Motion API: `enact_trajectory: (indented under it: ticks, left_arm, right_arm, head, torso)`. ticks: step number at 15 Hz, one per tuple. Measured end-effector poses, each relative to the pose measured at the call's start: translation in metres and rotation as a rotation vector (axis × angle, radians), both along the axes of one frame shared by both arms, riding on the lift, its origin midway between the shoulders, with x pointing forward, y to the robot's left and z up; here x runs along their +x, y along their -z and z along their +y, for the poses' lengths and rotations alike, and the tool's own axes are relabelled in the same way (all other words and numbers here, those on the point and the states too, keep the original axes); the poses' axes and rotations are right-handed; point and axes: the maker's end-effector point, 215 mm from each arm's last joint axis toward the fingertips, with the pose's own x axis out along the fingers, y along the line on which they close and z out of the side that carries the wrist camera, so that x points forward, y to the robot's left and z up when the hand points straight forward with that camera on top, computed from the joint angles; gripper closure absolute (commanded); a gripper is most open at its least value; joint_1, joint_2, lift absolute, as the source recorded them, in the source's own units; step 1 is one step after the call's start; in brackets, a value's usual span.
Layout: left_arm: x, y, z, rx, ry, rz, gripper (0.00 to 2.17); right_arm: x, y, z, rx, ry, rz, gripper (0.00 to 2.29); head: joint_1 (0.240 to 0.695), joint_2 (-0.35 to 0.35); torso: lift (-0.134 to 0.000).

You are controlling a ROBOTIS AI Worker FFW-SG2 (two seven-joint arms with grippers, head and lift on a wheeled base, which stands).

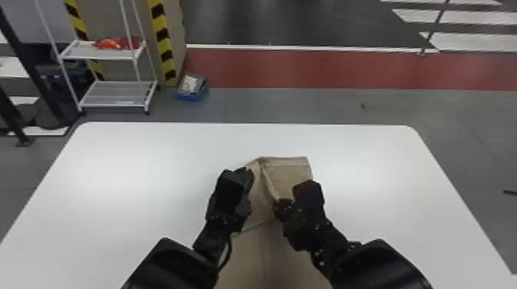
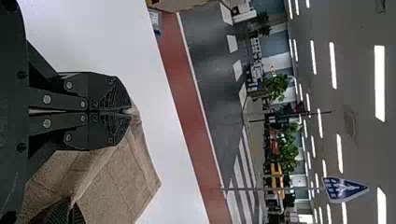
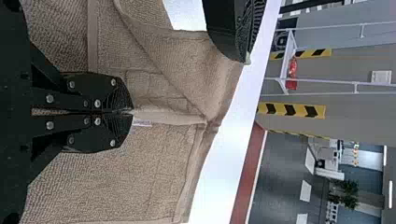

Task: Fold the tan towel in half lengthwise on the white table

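Note:
The tan towel (image 1: 286, 173) lies on the white table (image 1: 134, 173), its far part folded over itself, the rest running toward the table's near side. My left gripper (image 1: 248, 177) is at the towel's left edge. In the left wrist view, that gripper (image 2: 128, 111) is shut on a bit of the towel (image 2: 116, 182). My right gripper (image 1: 280, 203) sits over the middle of the towel, lower than the left one. The right wrist view has this gripper (image 3: 130, 112) pinched on a hem of the towel (image 3: 140, 172), beside a small white tag.
Bare tabletop shows on both sides of the arms and beyond the towel. Past the table's far edge (image 1: 246, 123) stand a white shelf rack (image 1: 111, 94) and a blue bin (image 1: 188, 96) on the floor.

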Motion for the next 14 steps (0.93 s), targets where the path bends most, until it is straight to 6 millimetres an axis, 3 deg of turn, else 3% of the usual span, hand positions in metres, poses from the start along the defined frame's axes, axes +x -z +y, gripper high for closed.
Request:
enact_trajectory:
  ticks: [2, 5, 7, 10, 14]
  left_arm:
    - [-0.001, 0.004, 0.001, 0.005, -0.002, 0.013, 1.81]
    - [0.000, 0.011, 0.009, 0.009, -0.019, 0.036, 1.83]
    - [0.003, 0.003, 0.020, -0.004, -0.048, 0.025, 1.83]
    - [0.006, -0.028, 0.053, -0.023, -0.123, -0.027, 1.83]
    - [0.002, -0.061, 0.115, -0.008, -0.255, -0.059, 1.83]
  right_arm:
    - [-0.001, -0.002, 0.001, 0.003, -0.007, -0.005, 1.48]
    - [0.001, -0.013, -0.009, -0.003, -0.011, -0.035, 1.48]
    - [0.007, -0.027, -0.025, -0.016, -0.004, -0.063, 1.48]
    - [0.015, -0.051, -0.070, -0.059, 0.021, -0.099, 1.48]
    - [0.015, -0.063, -0.164, -0.090, 0.143, -0.041, 1.48]
  head:
    - [0.695, -0.041]
    - [0.695, -0.042]
    - [0.695, -0.045]
    - [0.695, -0.057]
    - [0.695, -0.091]
  torso:
    - [-0.057]
    - [-0.057]
    - [-0.057]
    - [-0.057]
    - [-0.057]
